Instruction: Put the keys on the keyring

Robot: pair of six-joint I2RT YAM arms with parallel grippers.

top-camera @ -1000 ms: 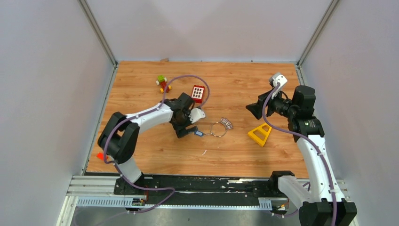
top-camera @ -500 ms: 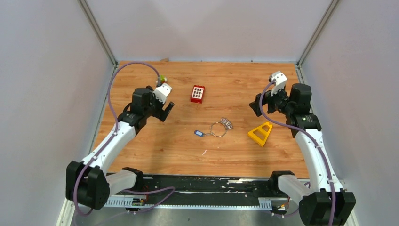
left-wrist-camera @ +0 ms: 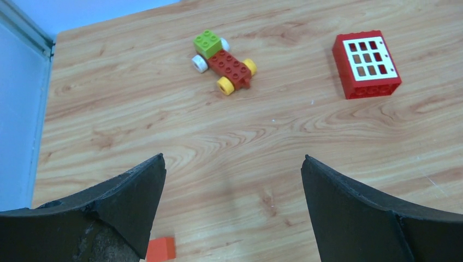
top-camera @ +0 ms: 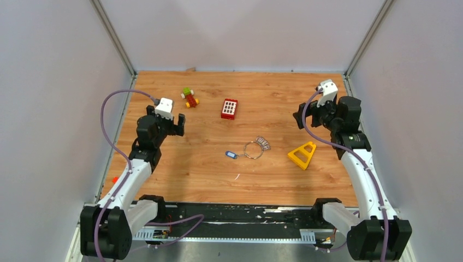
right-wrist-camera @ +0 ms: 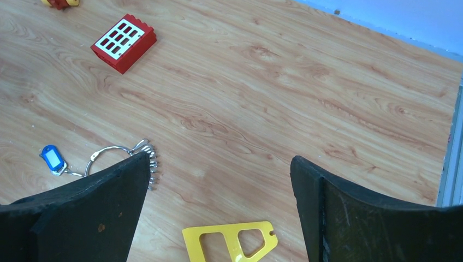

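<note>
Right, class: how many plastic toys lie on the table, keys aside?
4: a small wheeled car at the back left, a red window brick to its right, a yellow triangle on the right, an orange block at the left edge. The arms may hide more.

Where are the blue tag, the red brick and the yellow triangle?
blue tag (right-wrist-camera: 52,158): right wrist view, white label.
red brick (left-wrist-camera: 367,64): left wrist view, white grille.
yellow triangle (right-wrist-camera: 191,240): right wrist view, left corner.

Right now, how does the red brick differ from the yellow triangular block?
The red brick is a rectangle with a white grid face; the yellow triangular block is an open frame. The brick lies beyond the keyring, the block right of it. Both lie flat, untouched.
</note>
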